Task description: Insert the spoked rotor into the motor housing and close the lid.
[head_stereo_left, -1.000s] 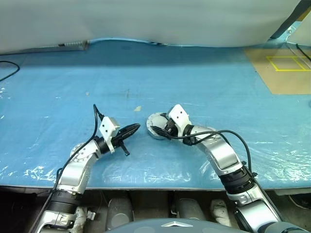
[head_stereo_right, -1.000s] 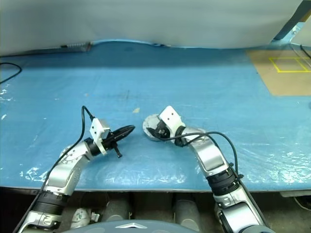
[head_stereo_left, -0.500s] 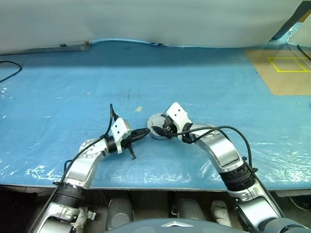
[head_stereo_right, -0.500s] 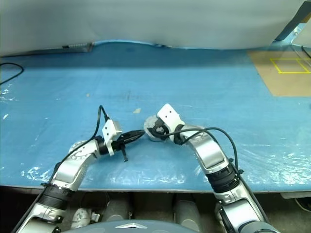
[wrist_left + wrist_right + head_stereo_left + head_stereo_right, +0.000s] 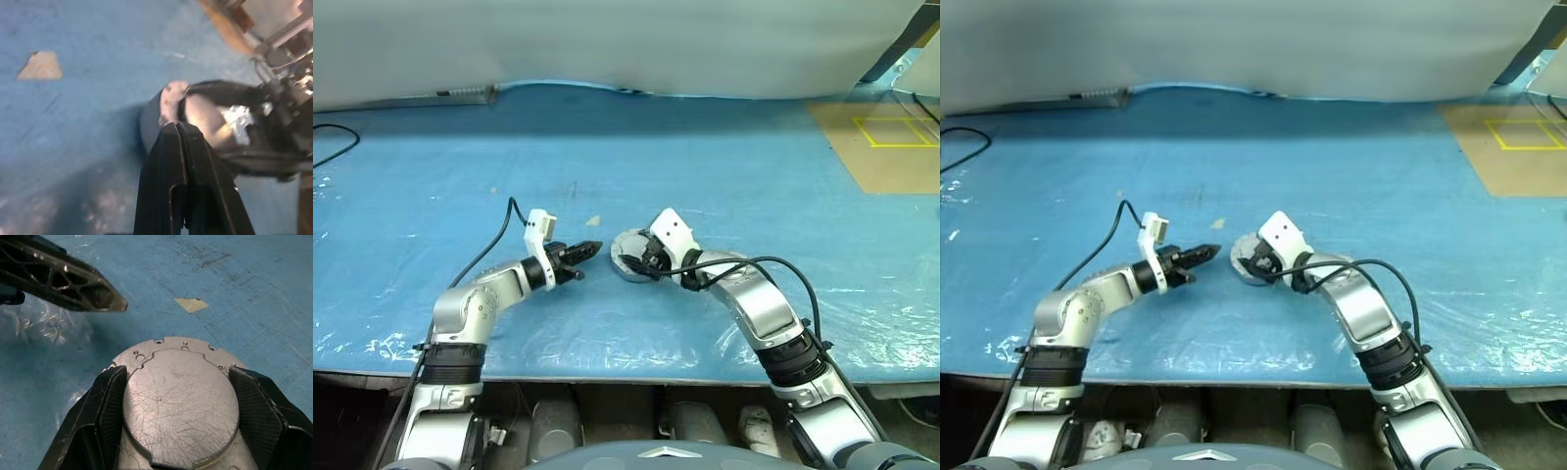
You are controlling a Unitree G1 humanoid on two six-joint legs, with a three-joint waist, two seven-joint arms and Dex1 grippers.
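Right wrist view: the right pincer [image 5: 178,401] grasps a round scratched silver metal housing [image 5: 180,396]; the clenched, empty left pincer [image 5: 592,249] points at it from the upper left.

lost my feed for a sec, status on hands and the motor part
Left hand shut, empty, tip near the housing. Right hand clamped across housing, flat metal face showing. Nothing between them.

One motor housing [image 5: 180,401] — two grippers
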